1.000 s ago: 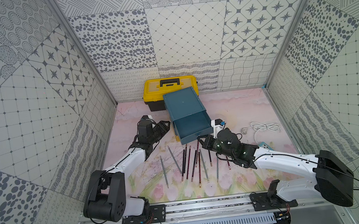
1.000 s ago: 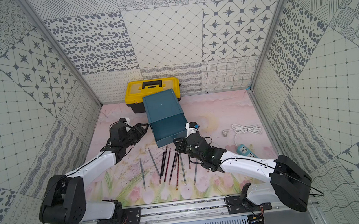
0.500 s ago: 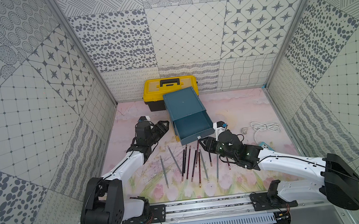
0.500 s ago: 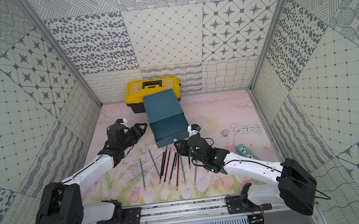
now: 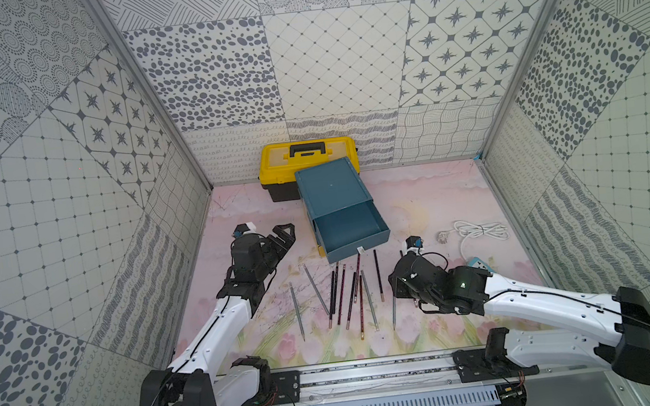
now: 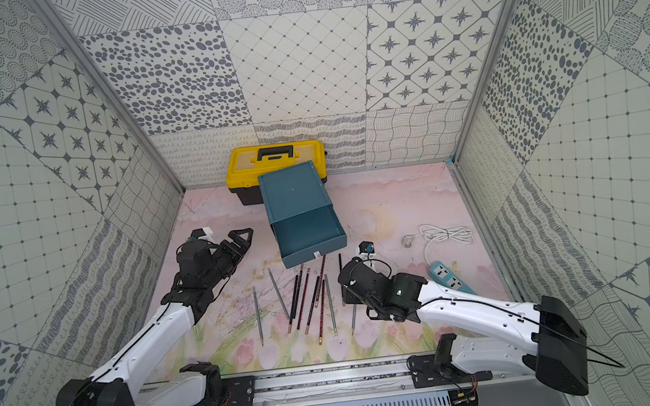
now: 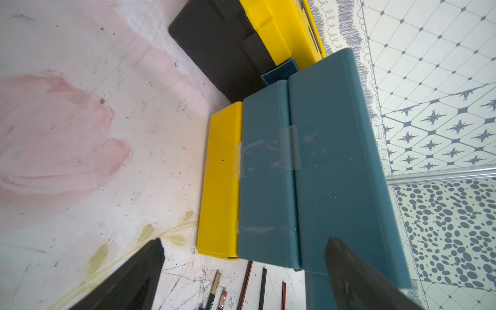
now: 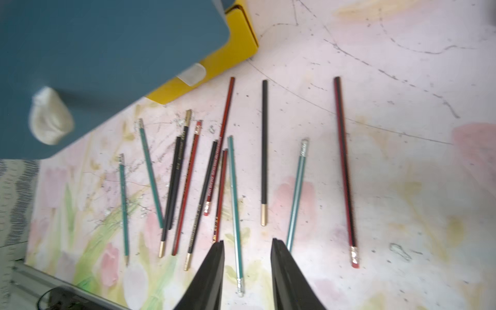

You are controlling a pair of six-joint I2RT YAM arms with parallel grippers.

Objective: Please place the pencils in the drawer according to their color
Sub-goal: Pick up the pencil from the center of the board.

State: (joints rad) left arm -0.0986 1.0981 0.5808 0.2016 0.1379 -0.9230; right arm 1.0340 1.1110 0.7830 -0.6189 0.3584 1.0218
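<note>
My right gripper [image 8: 247, 243] hangs over the bench [image 5: 419, 201], jaws part-spread and pinching nothing. The thin silver-green pencil [image 8: 234, 204] lies flat just ahead of it, in line with the gap between the jaws, long axis roughly 12 to 6 in both top views. The open top drawer [image 5: 355, 245] of the small teal cabinet sits at my 11 o'clock, and my left gripper [image 5: 282, 240], spread wide at the cabinet's 9 o'clock, is the farther one.

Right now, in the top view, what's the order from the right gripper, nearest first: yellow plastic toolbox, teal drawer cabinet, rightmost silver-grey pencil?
1. Rightmost silver-grey pencil, beside the right gripper.
2. Teal drawer cabinet, mid-table.
3. Yellow plastic toolbox, against the back wall.
</note>
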